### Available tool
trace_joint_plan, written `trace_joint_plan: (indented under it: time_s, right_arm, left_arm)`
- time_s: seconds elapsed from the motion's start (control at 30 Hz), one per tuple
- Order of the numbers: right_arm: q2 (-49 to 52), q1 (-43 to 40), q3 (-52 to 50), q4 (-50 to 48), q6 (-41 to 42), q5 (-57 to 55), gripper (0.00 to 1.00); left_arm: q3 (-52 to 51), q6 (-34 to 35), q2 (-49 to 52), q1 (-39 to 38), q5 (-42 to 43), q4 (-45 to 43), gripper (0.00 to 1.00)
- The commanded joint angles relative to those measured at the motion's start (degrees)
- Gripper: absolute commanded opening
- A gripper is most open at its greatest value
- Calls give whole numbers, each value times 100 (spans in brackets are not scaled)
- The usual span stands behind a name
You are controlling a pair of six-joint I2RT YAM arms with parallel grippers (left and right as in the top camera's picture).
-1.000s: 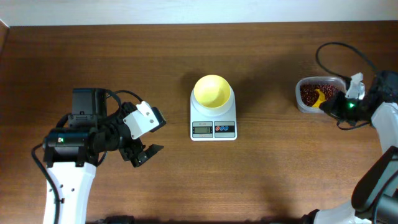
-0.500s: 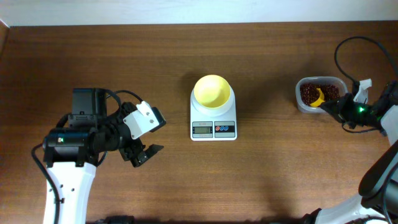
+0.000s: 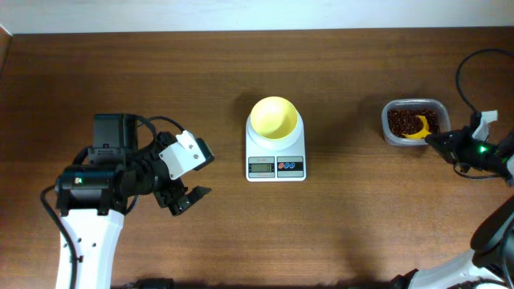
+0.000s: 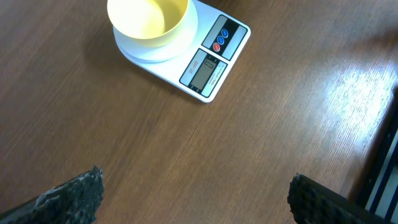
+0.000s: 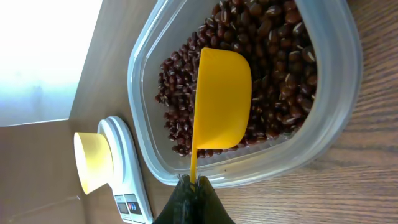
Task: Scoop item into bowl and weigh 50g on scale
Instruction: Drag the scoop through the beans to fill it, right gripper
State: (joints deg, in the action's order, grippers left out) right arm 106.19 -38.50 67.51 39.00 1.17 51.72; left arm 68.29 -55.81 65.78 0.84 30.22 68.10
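Note:
The pale-yellow bowl (image 3: 274, 118) stands empty on the white scale (image 3: 275, 156) at the table's middle; both also show in the left wrist view, bowl (image 4: 148, 22) on scale (image 4: 211, 65). The red-brown beans (image 3: 399, 120) lie in a clear container (image 3: 391, 135) at the right. My right gripper (image 5: 193, 184) is shut on the handle of a yellow scoop (image 5: 222, 99), whose cup rests tilted on its side in the beans (image 5: 273, 43). My left gripper (image 4: 196, 193) is open and empty over bare table, left of the scale.
The clear container (image 5: 323, 146) sits near the table's right edge. The scale and bowl show small at the lower left of the right wrist view (image 5: 115, 165). A black cable (image 3: 470, 68) loops above the right arm.
My right gripper has drawn back to the right, away from over the container, still holding the scoop handle. The left arm has not moved.

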Motion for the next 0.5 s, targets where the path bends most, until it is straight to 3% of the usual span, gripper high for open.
trace_joint_plan:
  time_s: [0.0, 0.47]
  right_arm:
    - [61, -105, -15, -4, -140, 424, 4]
    - [61, -590, -15, 155, -291, 1355, 4]
  left_arm:
    - [4, -87, -11, 35, 122, 7, 99]
    - [4, -87, -11, 35, 125, 7, 99]
